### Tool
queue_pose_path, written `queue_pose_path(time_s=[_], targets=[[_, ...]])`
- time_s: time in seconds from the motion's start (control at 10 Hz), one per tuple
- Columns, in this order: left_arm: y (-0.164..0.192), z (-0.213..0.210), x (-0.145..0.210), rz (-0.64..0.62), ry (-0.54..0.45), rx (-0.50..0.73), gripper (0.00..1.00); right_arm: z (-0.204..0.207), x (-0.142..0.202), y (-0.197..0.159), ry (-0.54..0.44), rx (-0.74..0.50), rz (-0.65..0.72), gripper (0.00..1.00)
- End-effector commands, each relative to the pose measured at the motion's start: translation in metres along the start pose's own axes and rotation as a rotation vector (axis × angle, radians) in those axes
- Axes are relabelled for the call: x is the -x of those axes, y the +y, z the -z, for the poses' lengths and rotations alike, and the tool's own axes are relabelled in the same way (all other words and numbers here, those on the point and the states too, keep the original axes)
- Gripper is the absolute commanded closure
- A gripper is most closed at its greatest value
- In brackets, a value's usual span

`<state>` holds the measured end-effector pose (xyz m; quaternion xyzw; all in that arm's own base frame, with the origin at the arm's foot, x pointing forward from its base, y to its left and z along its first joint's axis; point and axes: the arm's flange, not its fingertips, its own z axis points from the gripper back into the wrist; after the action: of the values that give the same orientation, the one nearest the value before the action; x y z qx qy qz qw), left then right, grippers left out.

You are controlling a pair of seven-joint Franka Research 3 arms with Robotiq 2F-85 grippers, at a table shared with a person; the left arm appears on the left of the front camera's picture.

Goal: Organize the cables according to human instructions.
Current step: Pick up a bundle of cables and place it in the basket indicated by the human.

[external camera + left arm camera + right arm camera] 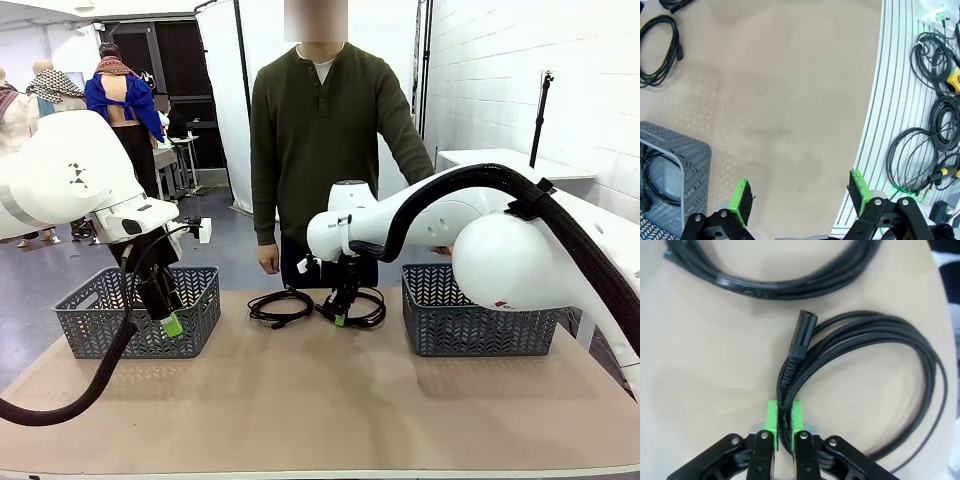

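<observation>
Front view: the right claw (341, 319) is seen down on the bench (320, 400), planted on the right-hand cable bundle (368, 308). A second cable bundle (279, 306) is lying just beside it. A grey basket is parked at each end, left basket (140, 312) and right basket (478, 315). The person (325, 130) is stood behind the bench, and no clear pointing can be made out.

Left wrist view: the left claw (800, 192) is held spread wide over bare bench, nothing between the pads. A coiled cable (652, 180) can be made out inside the left basket, so part of the sorting looks done.

Right wrist view: the right claw is pressed together, with the bundle's braided strands pinched just below the plug (802, 335).

So the pick-up step looks to be in hand, grip made. Next, a straight lift is probably called for, so the loops aren't dragged over the neighbour. Then it gets carried to whichever basket is indicated, which can't be told from here.
</observation>
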<state>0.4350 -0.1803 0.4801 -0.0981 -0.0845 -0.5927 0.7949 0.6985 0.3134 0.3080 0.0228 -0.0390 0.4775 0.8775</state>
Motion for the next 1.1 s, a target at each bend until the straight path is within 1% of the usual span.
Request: queue_pose_path(time_s=[0.0,0.1,0.2,0.4,0.6,0.7,0.8,1.0], targets=[[0.000,-0.001,0.000,-0.002,-0.006,-0.009,0.00,-0.022,-0.003,-0.003,-0.007,0.109,0.110,1.00],[0.000,-0.001,0.000,-0.002,-0.006,-0.009,0.00,-0.037,-0.003,-0.005,0.001,0.111,0.143,1.00],[0.000,-0.001,0.000,-0.002,-0.006,-0.009,0.00,-0.055,-0.003,-0.004,-0.013,0.132,0.151,1.00],[0.000,-0.001,0.000,-0.002,-0.006,-0.009,0.00,-0.097,-0.002,0.008,-0.022,0.082,0.033,1.00],[0.000,-0.001,0.000,-0.002,-0.006,-0.009,0.00,-0.138,0.006,0.021,-0.045,0.019,-0.141,1.00],[0.000,-0.001,0.000,-0.002,-0.006,-0.009,0.00,-0.159,0.014,0.025,-0.036,0.006,-0.227,1.00],[0.000,-0.001,0.000,-0.002,-0.006,-0.009,0.00,-0.173,0.021,0.028,-0.006,-0.006,-0.302,1.00],[0.000,-0.001,0.000,-0.002,-0.006,-0.009,0.00,-0.197,0.042,0.031,0.040,-0.013,-0.418,1.00]])
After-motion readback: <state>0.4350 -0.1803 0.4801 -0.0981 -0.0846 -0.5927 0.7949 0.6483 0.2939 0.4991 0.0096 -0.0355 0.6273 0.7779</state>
